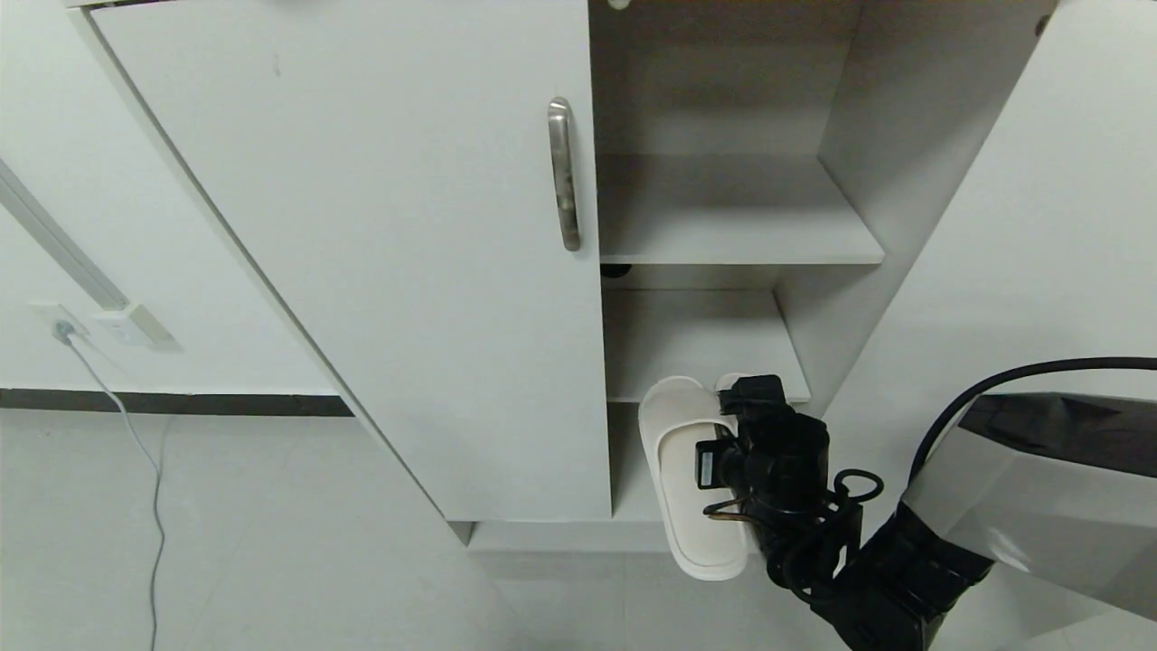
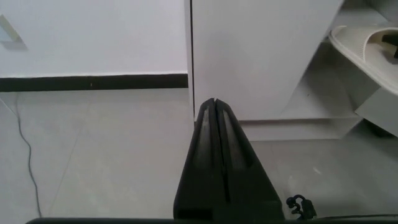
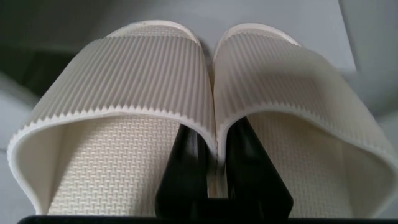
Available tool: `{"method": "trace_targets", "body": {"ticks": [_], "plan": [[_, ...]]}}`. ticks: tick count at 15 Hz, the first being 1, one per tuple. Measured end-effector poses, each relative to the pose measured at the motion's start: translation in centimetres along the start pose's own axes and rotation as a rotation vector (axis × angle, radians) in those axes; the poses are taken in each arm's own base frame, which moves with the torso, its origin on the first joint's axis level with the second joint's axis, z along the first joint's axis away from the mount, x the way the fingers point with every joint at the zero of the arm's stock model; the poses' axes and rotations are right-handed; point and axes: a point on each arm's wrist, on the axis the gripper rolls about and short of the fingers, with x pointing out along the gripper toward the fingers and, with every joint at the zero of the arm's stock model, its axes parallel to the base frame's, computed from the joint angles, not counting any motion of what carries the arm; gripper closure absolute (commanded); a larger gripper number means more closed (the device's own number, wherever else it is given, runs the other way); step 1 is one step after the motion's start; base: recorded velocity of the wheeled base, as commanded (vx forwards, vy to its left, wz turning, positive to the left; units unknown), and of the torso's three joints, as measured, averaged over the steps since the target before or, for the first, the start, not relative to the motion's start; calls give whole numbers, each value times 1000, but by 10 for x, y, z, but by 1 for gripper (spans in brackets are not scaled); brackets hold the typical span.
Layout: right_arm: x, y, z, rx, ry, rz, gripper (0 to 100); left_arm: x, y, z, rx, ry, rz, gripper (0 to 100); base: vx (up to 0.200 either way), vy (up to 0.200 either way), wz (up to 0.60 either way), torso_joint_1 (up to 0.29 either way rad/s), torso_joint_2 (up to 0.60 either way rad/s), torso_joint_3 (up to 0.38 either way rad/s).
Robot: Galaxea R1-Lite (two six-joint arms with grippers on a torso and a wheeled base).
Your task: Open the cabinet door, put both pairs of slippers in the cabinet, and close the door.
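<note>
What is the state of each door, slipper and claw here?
White left cabinet door with metal handle: closed.
White right cabinet door: swung open.
Pair of cream ribbed slippers: gripped, side by side.
Right claw: shut on the slippers.
Left claw: shut, empty.

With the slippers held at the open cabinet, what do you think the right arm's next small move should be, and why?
Probably ease the right tool forward, carrying the clamped pair of cream ribbed rubber slippers deeper into the white cabinet: their toes reach only the front edge of a shelf and their heels hang outside.
</note>
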Motion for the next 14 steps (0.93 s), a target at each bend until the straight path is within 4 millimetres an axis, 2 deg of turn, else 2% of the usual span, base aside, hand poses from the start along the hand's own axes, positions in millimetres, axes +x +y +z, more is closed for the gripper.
{"method": "trace_targets", "body": {"ticks": [3,9,14], "plan": [[0,1,3,6,-9,1,100,0,0,0,0,1,0,100,200,0,0,4,-1,1],[3,-1,5,17,-23,-5,100,0,0,0,3,0,0,100,0,0,0,0,0,0],[25,-3,6,22,-47,-30,100,0,0,0,2,0,0,100,0,0,0,0,0,0]]}}
